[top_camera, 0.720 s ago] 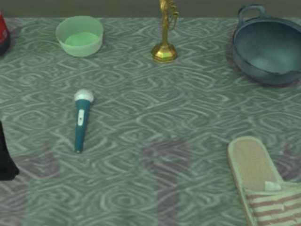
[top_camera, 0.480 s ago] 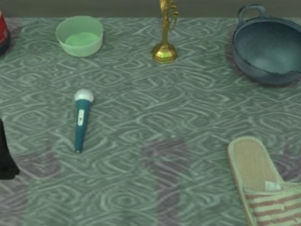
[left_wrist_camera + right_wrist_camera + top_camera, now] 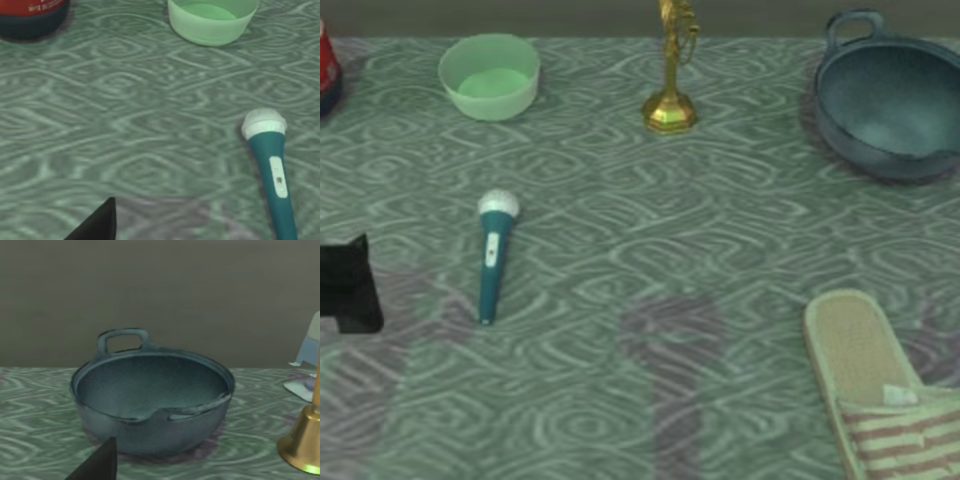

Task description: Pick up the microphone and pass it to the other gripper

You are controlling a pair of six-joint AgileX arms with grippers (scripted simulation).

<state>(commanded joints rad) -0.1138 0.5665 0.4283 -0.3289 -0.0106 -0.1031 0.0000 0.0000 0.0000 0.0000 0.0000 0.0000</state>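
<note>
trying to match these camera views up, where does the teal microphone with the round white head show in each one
Top view: the slim teal microphone lies left of centre on the patterned cloth, white head toward the far edge.
Left wrist view: it is there too, cut off at the frame edge.
Right wrist view: not in it.
Shared landmark: the pale green round bowl, also in the left wrist view.

I am seeing little of my AgileX body: my left arm's matte black, blocky gripper (image 3: 348, 285) is showing as a plain dark shape with a pointed corner, and each wrist view is showing one black, tapering fingertip (image 3: 97, 225), unmarked.
</note>
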